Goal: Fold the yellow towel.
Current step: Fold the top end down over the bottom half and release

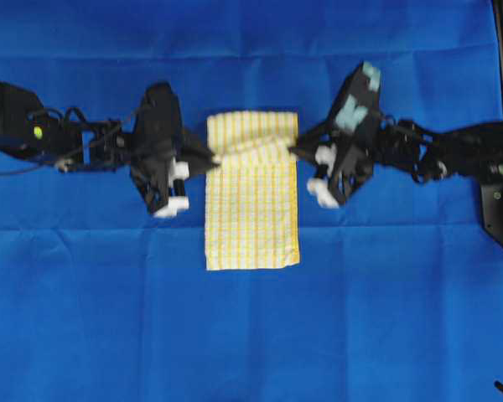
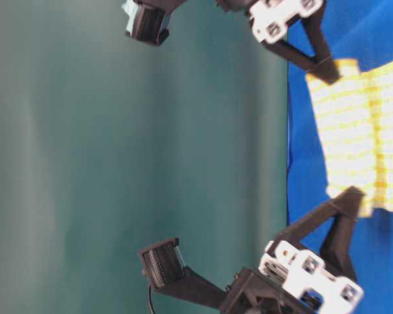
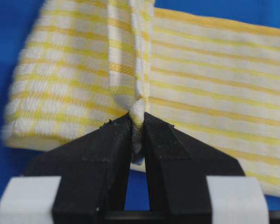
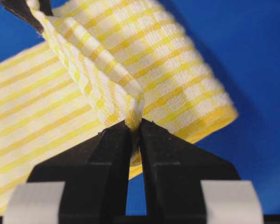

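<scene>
The near half of the yellow towel lies flat on the blue cloth covering the table, with bare cloth all round its edges. Farther back, the left tool and right tool each pinch a side edge, raising a ridge across it.

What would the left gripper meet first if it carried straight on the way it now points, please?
The left gripper, shut on the yellow towel, points across it toward the right gripper; past the cloth it holds, whether that gripper or the towel lying below is first in line can't be told, as height is unclear.
</scene>
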{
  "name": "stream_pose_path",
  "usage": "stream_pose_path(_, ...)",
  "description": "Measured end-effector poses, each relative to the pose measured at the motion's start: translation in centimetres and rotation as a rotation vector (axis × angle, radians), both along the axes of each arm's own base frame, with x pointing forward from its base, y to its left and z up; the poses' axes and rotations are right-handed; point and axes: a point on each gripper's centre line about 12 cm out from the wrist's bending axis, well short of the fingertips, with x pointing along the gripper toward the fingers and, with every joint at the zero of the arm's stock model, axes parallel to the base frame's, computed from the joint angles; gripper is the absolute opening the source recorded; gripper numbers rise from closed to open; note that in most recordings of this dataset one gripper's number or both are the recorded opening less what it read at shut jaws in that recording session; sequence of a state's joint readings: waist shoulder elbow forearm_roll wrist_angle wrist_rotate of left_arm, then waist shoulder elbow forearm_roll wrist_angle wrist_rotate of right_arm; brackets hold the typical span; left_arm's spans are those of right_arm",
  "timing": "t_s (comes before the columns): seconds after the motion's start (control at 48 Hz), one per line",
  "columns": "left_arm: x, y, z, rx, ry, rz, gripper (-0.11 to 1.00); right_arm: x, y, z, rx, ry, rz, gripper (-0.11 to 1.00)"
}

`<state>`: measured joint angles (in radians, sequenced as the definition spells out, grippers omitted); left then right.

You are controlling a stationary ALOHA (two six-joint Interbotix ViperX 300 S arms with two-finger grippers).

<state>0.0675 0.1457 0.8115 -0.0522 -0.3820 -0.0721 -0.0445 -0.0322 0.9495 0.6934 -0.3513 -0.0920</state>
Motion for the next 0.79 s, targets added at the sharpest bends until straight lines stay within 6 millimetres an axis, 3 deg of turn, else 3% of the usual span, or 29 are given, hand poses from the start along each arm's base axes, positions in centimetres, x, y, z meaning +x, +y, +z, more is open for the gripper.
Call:
stream_pose_path(0.312,0.1,-5.3,0.0,-0.049,0.002,-0.109,0.05,0.2,4.4,0.0,0.030,-0.018,0.080,0.06)
stream_pose_path(0.792,0.5,-8.6,0.5,-0.057,0.015,-0.191,0.05,0.7,7.7,-0.3,0.049,-0.001,0.167,0.06)
